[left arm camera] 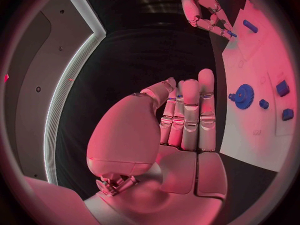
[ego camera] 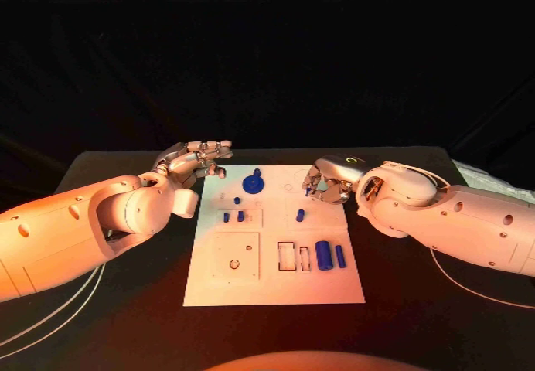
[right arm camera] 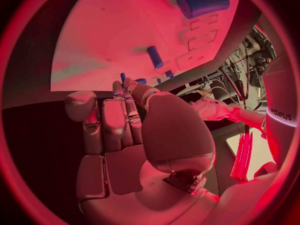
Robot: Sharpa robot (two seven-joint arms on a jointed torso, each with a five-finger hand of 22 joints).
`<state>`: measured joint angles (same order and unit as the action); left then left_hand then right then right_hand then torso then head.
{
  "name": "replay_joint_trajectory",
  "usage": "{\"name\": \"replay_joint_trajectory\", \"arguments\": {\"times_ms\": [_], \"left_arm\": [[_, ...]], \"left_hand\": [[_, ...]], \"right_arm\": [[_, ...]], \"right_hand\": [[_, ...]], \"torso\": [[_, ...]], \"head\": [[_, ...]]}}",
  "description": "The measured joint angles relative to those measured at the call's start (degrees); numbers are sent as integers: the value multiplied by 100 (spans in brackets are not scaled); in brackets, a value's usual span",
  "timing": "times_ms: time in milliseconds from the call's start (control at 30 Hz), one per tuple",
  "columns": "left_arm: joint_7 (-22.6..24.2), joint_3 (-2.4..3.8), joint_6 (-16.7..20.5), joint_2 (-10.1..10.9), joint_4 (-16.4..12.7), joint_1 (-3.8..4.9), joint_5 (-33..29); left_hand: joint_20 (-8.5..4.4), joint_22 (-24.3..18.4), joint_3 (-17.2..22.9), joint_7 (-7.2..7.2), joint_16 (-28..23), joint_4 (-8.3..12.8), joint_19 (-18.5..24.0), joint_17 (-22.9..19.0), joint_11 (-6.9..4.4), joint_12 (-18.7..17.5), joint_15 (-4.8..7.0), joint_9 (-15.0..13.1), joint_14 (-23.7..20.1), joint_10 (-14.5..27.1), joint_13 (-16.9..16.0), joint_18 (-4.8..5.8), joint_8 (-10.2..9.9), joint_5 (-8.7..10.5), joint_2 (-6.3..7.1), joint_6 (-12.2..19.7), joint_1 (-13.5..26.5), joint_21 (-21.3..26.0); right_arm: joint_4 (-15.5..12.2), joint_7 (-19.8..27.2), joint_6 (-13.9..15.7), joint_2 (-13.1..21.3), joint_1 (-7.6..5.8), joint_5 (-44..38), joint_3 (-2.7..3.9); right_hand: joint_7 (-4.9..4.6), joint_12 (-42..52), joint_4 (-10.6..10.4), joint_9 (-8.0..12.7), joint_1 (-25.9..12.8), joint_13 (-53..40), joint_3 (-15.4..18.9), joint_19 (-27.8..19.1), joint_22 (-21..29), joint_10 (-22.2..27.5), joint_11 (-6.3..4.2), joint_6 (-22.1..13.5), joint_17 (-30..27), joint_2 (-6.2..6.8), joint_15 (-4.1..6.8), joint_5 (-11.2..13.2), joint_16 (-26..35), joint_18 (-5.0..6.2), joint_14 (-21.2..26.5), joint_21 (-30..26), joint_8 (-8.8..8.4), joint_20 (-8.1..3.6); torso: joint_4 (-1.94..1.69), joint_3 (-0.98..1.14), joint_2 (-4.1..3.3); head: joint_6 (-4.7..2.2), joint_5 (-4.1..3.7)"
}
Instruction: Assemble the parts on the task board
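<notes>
The right hand [ego camera: 325, 184] pinched a small blue part [left arm camera: 230, 33] over the board [ego camera: 275, 286]; it should lower squarely. The left hand [ego camera: 196, 162] hovered empty, fingers straight.

We can tell from the head view that the right hand [ego camera: 323, 184] holds a small blue part: its fingertips are curled down over the task board [ego camera: 335, 290], and the part is pinched between them. In the left wrist view that hand's fingertips meet the board's edge at a small blue piece [left arm camera: 231, 33]. The board is cut off by the circle's rim in both wrist views. The engraved outlines near the blue gear [ego camera: 254, 185] are too faint to read.
</notes>
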<state>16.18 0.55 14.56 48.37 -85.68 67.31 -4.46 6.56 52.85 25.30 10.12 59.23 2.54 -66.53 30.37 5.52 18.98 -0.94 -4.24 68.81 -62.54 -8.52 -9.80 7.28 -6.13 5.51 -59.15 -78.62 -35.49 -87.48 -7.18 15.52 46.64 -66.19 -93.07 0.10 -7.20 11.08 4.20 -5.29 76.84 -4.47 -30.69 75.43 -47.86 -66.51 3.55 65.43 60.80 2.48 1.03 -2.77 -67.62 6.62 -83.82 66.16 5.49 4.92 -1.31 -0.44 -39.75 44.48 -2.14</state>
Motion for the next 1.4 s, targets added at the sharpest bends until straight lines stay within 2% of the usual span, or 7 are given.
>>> {"name": "replay_joint_trajectory", "arguments": {"times_ms": [200,367,500,633,1000,1167,1400], "left_arm": [[-8,-5,-8,-5,1,0,0],[-10,-11,-13,-7,0,-1,0],[-10,-13,-17,-15,-6,-1,0],[-10,-13,-21,-22,-19,-1,0],[-10,-15,-25,-64,-29,-2,0],[-10,-19,-27,-80,-23,-4,0],[-10,-20,-31,-91,-19,-6,0]], "left_hand": [[0,0,0,0,0,0,0,0,0,0,0,0,0,0,0,1,0,0,0,0,0,0],[0,0,0,0,0,0,0,0,0,0,0,0,0,0,1,0,0,0,0,0,0,0],[0,0,0,0,0,0,0,1,0,0,0,0,0,0,1,0,0,0,0,0,0,0],[0,1,0,0,0,0,0,1,0,0,0,0,0,0,1,0,0,0,0,0,0,0],[0,-9,-24,0,-23,24,0,-31,0,34,20,0,-21,0,-7,0,23,0,0,0,0,23],[0,-10,-24,0,-23,24,0,-34,0,34,20,0,-21,0,-7,0,23,0,0,0,0,33],[0,-10,-23,0,-23,24,0,-34,0,34,20,0,-21,-1,-7,1,23,0,0,0,0,33]], "right_arm": [[-378,16,85,-27,8,183,1],[-646,46,97,-179,50,315,-22],[-744,83,85,-365,149,396,-43],[-746,115,58,-540,270,425,-64],[-482,189,-98,-961,563,314,-128],[-401,193,-176,-1059,646,196,-146],[-329,186,-275,-1131,692,47,-153]], "right_hand": [[-2,0,0,1,0,6,1,0,-9,0,0,-3,12,1,0,4,0,0,0,1,2,0],[-19,0,-1,3,0,11,1,0,-10,0,1,10,20,1,0,13,0,0,0,0,24,0],[-29,0,-1,3,0,11,1,0,-20,0,2,16,27,1,0,14,0,0,0,0,25,0],[-30,0,1,0,0,11,0,0,-30,-2,3,14,35,2,0,15,0,0,0,0,25,0],[-31,-23,23,-5,0,23,-23,-1,-29,-9,12,13,35,3,0,-13,0,0,0,22,23,0],[-32,-24,23,-5,0,21,-23,-1,-29,-9,12,12,34,3,0,-13,0,0,0,22,19,0],[-38,-24,23,-2,1,21,-22,-1,-28,0,22,5,35,3,0,-12,0,0,0,22,12,0]], "torso": [[-10,0,-3],[-13,-5,-3],[-12,-7,-4],[-11,-9,-5],[-11,-12,-9],[-9,-9,-8],[-10,-7,-7]], "head": [[3,16],[8,100],[15,172],[24,206],[85,330],[115,383],[157,424]]}}
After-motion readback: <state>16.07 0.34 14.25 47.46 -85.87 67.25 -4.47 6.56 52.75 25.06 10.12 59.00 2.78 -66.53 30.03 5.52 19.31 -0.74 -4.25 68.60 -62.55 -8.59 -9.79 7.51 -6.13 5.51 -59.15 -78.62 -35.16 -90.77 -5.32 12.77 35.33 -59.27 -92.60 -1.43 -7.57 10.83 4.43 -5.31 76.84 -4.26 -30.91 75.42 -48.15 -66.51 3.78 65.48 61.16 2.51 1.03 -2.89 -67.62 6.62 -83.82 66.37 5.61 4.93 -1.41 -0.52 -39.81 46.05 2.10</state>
